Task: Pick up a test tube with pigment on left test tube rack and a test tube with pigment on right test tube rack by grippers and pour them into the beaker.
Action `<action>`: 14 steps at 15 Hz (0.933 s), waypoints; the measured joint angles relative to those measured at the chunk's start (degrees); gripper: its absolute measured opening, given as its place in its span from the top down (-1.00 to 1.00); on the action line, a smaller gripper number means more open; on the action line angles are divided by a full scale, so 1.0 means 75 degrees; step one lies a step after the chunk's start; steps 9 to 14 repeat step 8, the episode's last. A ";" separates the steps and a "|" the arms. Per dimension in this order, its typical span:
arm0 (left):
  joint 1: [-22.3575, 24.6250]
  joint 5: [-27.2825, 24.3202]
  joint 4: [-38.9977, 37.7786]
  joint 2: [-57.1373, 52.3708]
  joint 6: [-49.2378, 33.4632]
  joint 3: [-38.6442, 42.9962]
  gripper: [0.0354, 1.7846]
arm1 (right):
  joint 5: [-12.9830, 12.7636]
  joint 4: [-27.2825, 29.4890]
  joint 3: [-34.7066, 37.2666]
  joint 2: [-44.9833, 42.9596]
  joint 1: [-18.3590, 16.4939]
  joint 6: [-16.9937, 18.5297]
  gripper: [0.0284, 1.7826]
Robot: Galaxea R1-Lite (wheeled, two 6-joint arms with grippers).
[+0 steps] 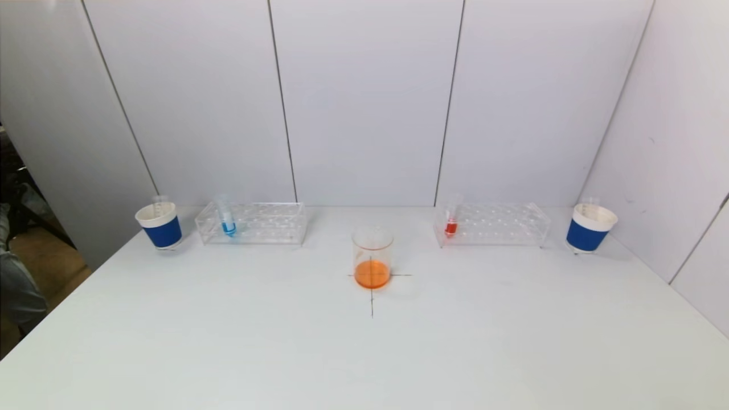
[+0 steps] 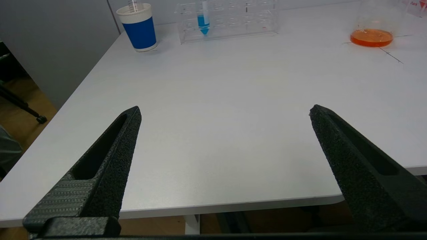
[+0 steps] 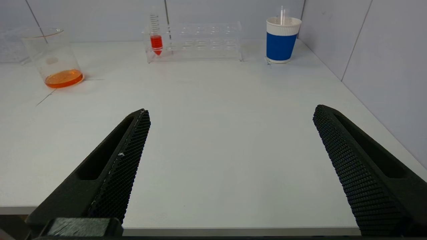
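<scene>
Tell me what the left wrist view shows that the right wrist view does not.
Only the left wrist view: the open left gripper, the tube with blue pigment in the left rack.
Only the right wrist view: the open right gripper, the tube with red pigment in the right rack.
Both: the beaker with orange liquid, the white table.

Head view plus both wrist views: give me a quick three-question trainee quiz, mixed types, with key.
1. True or false: the clear glass beaker already holds orange liquid.
2. Which stands nearer the beaker: the blue-banded white paper cup on the right or the clear test tube of red pigment?
3. Multiple choice: the left gripper and right gripper are A) both open and empty, B) both shut, C) one gripping a tube.

Key: 1 true; 2 the red tube; 3 A.
</scene>
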 joint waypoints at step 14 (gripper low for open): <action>-0.0003 0.0002 0.0000 0.0000 -0.0002 0.0000 -0.98 | -0.0029 0.0003 0.0000 0.0000 0.0000 0.0026 -0.99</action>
